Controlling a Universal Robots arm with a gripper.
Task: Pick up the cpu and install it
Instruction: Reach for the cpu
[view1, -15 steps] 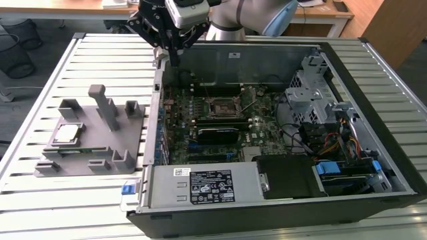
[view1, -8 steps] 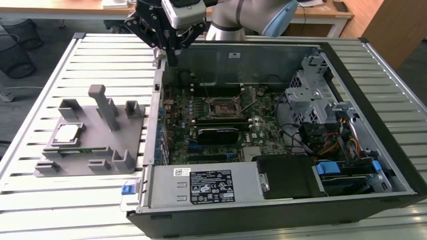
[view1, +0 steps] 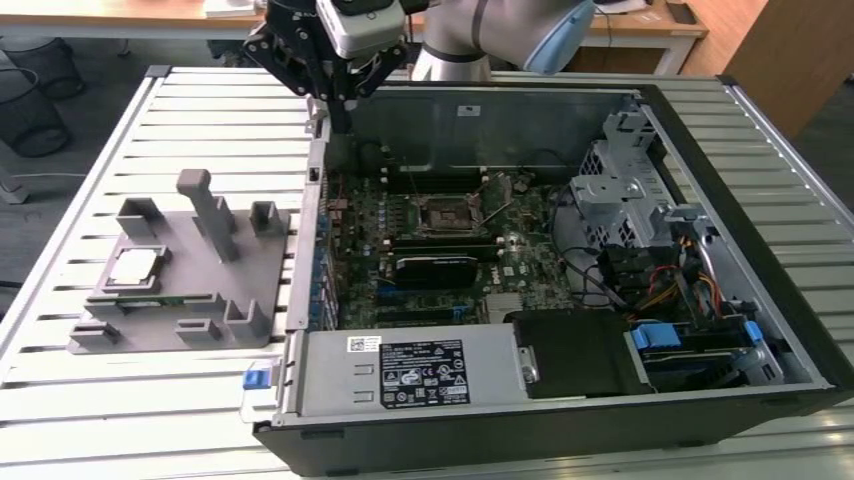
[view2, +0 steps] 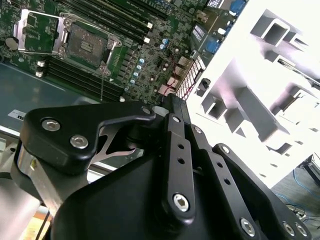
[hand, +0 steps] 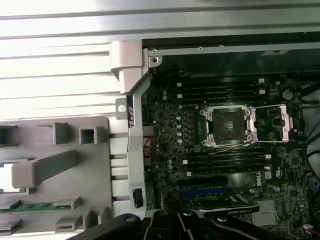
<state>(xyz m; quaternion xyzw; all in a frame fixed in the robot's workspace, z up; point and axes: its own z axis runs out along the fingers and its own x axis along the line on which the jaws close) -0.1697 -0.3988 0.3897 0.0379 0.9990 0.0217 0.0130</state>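
The cpu (view1: 138, 268), a small silvery square, lies flat on the grey plastic fixture (view1: 187, 300) on the slatted table at the exterior view's left. My gripper (view1: 334, 92) hangs high over the far left corner of the open computer case (view1: 721, 330), well away from the cpu, shut and holding nothing. Its black linkage (view2: 175, 150) shows in both wrist views. The motherboard's black socket (view1: 445, 213) (view2: 85, 45) (hand: 230, 126) sits bare, with its metal frame (hand: 282, 122) flipped open beside it.
Inside the case are memory slots (hand: 225, 90), a drive cage (view1: 621, 190), bundled cables (view1: 667, 290) and a power supply (view1: 414, 370) at the near side. The fixture (hand: 55, 165) has several upright posts (view1: 200, 205). The case wall (view1: 314, 230) stands between fixture and motherboard.
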